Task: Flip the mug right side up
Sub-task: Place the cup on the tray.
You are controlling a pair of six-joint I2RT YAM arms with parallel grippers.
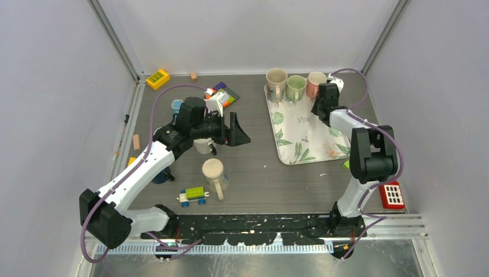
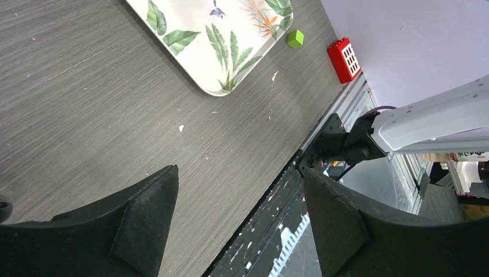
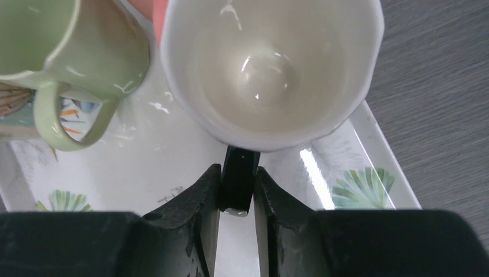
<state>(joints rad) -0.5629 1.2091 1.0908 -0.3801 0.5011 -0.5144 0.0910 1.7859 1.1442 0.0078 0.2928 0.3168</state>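
A white mug (image 3: pixel 271 69) with a black handle (image 3: pixel 237 179) stands upright on the leaf-print tray (image 3: pixel 369 184), its opening facing the right wrist camera. My right gripper (image 3: pixel 237 190) is shut on that handle. In the top view the gripper (image 1: pixel 330 88) is at the tray's back right corner, and the white mug (image 1: pixel 337 81) is mostly hidden behind it. My left gripper (image 1: pixel 239 131) is open and empty over the bare table, left of the tray (image 1: pixel 300 138). In the left wrist view its fingers (image 2: pixel 144 213) are wide apart above the table.
Beige (image 1: pixel 277 78), green (image 1: pixel 296 86) and pink (image 1: pixel 316 81) mugs stand upright along the tray's back edge. A beige mug (image 1: pixel 213 172) stands upside down near the front, and a white mug (image 1: pixel 203 146) sits under the left arm. Toy bricks, a toy car (image 1: pixel 193 196) and a red block (image 1: pixel 392 195) lie around.
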